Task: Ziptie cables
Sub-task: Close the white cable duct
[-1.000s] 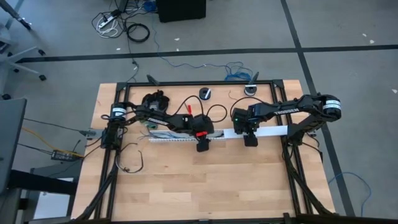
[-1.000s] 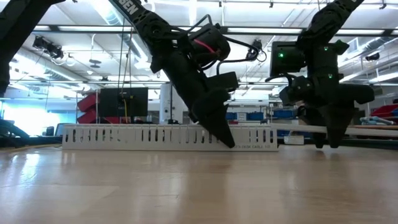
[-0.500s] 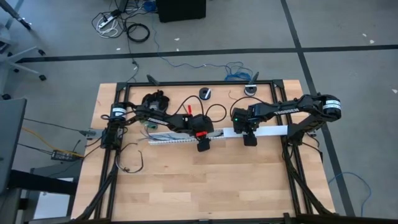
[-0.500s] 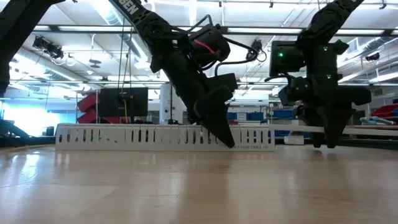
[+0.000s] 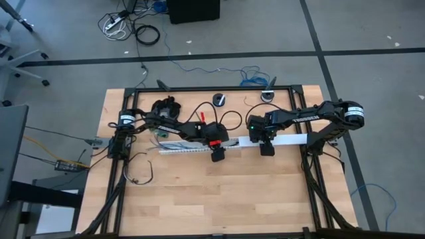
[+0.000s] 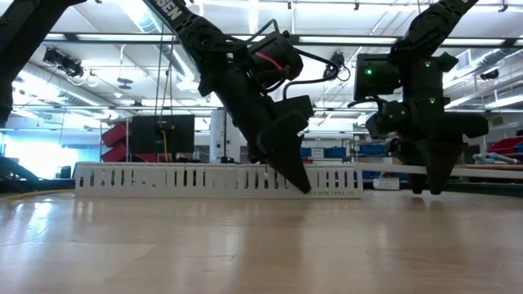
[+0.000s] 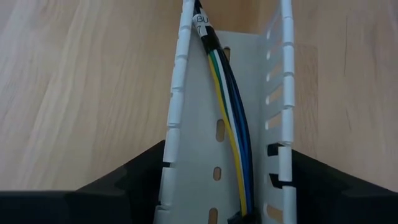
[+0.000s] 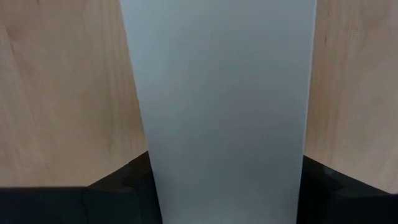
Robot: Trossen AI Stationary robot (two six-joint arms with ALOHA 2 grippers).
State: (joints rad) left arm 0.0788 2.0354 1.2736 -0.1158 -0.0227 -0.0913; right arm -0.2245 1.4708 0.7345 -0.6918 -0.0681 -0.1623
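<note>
My left claw [image 7: 221, 199] clamps duct [image 7: 224, 124], cables [image 7: 233, 130] inside; right claw [image 8: 227, 186] clamps lid [image 8: 221, 93]; duct slid slightly, untied.

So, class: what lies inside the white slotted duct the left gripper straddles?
Inside the white slotted duct a bundle of cables runs lengthwise: yellow, white, green and dark blue. The left gripper hides where they end.
</note>
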